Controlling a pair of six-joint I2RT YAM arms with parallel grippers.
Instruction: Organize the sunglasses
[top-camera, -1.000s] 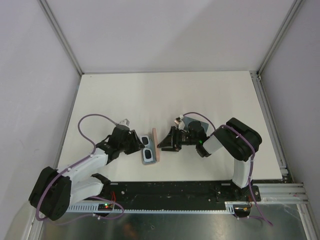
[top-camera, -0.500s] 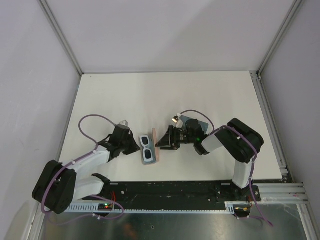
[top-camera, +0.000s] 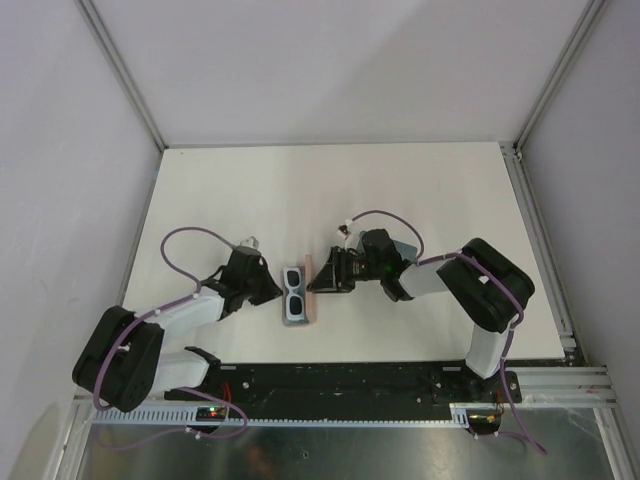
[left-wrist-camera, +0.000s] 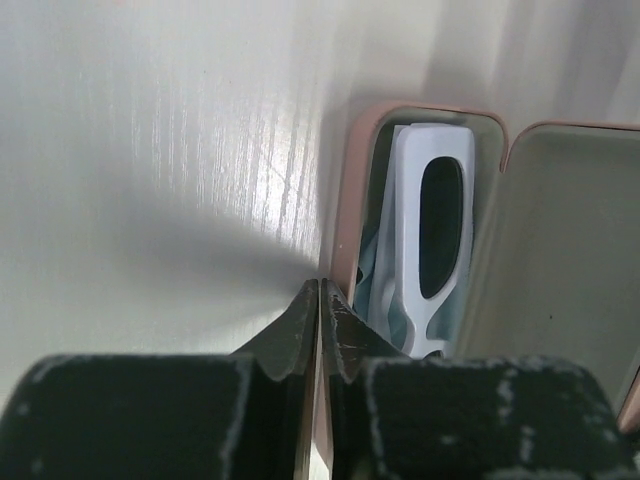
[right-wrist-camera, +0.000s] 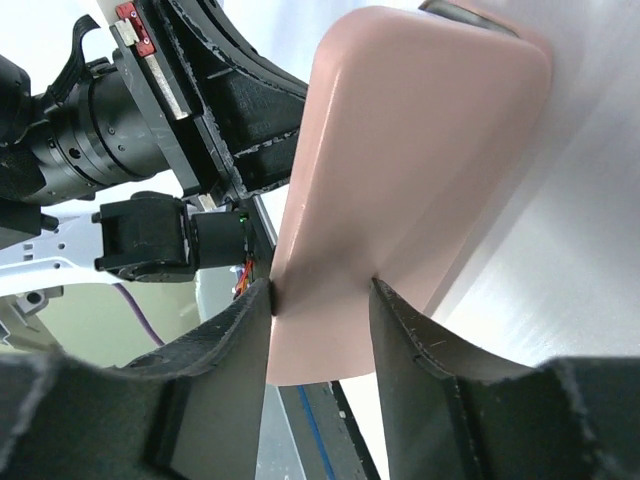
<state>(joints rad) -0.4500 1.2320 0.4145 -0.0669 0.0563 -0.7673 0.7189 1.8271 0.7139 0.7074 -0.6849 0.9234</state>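
**While the lid (right-wrist-camera: 400, 150) stands up, white sunglasses (left-wrist-camera: 430, 240) lie in the pink case (left-wrist-camera: 345, 190)**

As we sweep in from the left, the left arm (top-camera: 190, 315) reaches low across the table (top-camera: 400, 190) toward the middle. The left gripper (left-wrist-camera: 320, 290) is pinched fully together with nothing between its fingers. Its tips point at the outer wall of the pink case, right at the rim. Touching or just shy of it? Too close to call from the wrist view.

On to the case itself, lying open on the table between the two grippers. Inside is the white-framed pair with dark lenses, folded and lying lengthwise along the tray. A pale blue cloth (left-wrist-camera: 367, 270) peeks out beneath it on the side nearer the left gripper. The pair sits well inside the walls.

Just right of the tray the lid rises, hinged up on edge, its pale inner face turned toward the sunglasses.

Now the right gripper (right-wrist-camera: 322, 295): it comes in from the far side of that lid, and the fingers are still partly open, one on each face, closing on the lid's edge. The pink outer shell fills the right wrist view.

Further right, a grey-blue case (top-camera: 404, 246) shows under the right arm, mostly hidden by it.
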